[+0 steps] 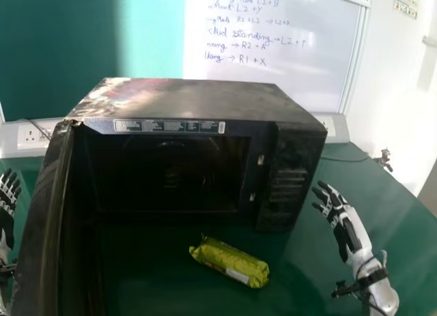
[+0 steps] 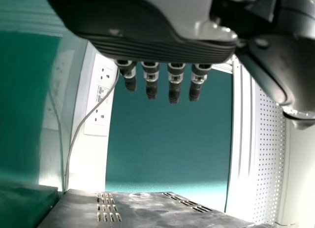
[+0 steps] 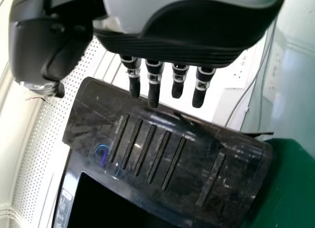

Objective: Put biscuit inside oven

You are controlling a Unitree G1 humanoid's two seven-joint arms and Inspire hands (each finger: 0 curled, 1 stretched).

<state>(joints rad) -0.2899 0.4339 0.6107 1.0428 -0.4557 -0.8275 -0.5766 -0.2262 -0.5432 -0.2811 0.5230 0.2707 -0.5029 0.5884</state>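
Biscuit packet [image 1: 230, 262]: yellow-green, roll-shaped, lying on its side on the green worktop [image 1: 375, 193], near side of the oven [image 1: 191, 94] and apart from it; one end points far left, the other near right.
Packet's feel: probably light, with a thin, slippery film and crimped ends; the biscuits inside would likely crack under a hard squeeze.
Packet's best hold: around the middle, across its width, fingers on one long side and thumb on the other; the end crimps would probably fold or slip.
Packet's print: a pale label panel [image 1: 237, 276] on its near side, with small marks beside it.
Oven's opening [image 1: 167, 173]: dark, facing the packet, ready to receive it.
Oven door [image 1: 42, 227]: swung wide on the left, standing between the packet and the left hand.
Oven's print: a pale information strip [image 1: 168, 126] above the opening.
Right hand [image 1: 348, 224]: right of the oven and packet, fingers loosely extended, thumb apart, holding nothing; likely the easier one to bring to the packet.
Left hand [image 1: 8, 193]: at the far side of the door from the packet, fingers extended, empty.
Whiteboard [image 1: 287, 84]: behind the oven, with several handwritten lines in blue.
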